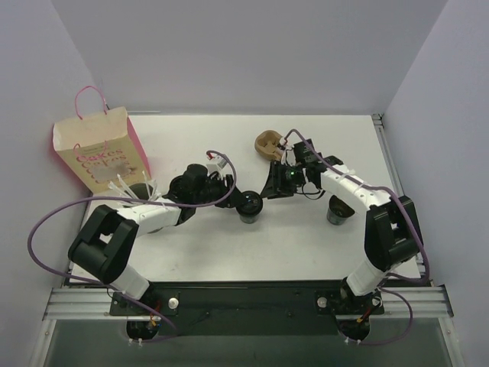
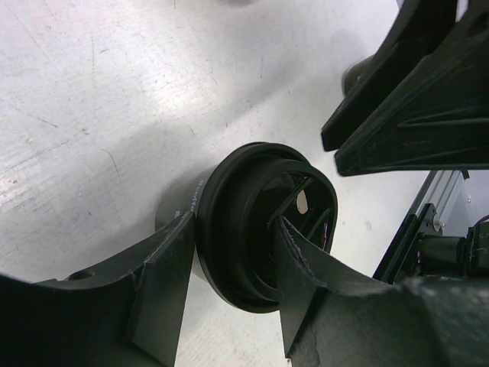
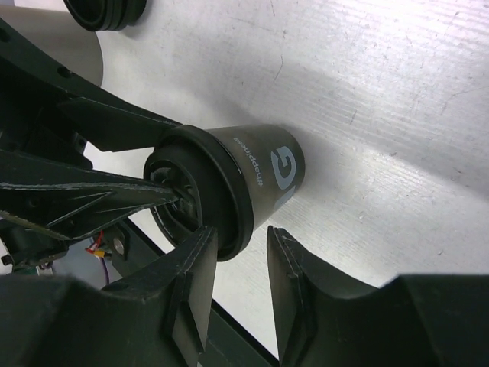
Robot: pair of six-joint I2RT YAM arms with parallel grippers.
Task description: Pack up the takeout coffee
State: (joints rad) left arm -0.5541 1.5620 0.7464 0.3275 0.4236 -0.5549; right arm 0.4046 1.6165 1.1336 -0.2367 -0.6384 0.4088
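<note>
Takeout coffee (image 2: 243,189) sits pinched in the left end effector (image 2: 233,229).

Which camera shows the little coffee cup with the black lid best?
The right wrist view: the coffee cup fills the middle, showing its grey side, white print and black lid. The left wrist view shows mostly the lid's top. The top view shows the cup tiny and from above.

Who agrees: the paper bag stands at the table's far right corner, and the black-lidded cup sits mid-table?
Wrong side: the top external view shows the paper bag at the far left corner. The black-lidded cup does sit mid-table.
</note>
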